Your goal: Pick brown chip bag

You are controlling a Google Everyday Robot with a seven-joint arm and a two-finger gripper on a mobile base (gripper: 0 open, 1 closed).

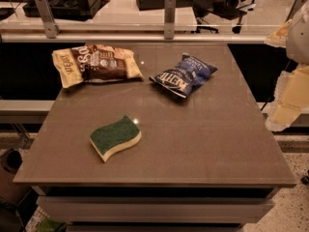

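Note:
The brown chip bag point(96, 62) lies flat at the table's far left, crinkled, with pale tan ends and large white lettering. A dark blue chip bag point(184, 74) with white lettering lies to its right, near the far middle. My gripper point(286, 111) shows as pale, blurred parts at the right edge of the view, off the table's right side and well away from both bags. It holds nothing that I can see.
A green and yellow sponge point(115, 137) lies on the brown table point(203, 144) toward the front left. A metal rail with two posts point(169, 16) runs behind the table. The floor drops away on both sides.

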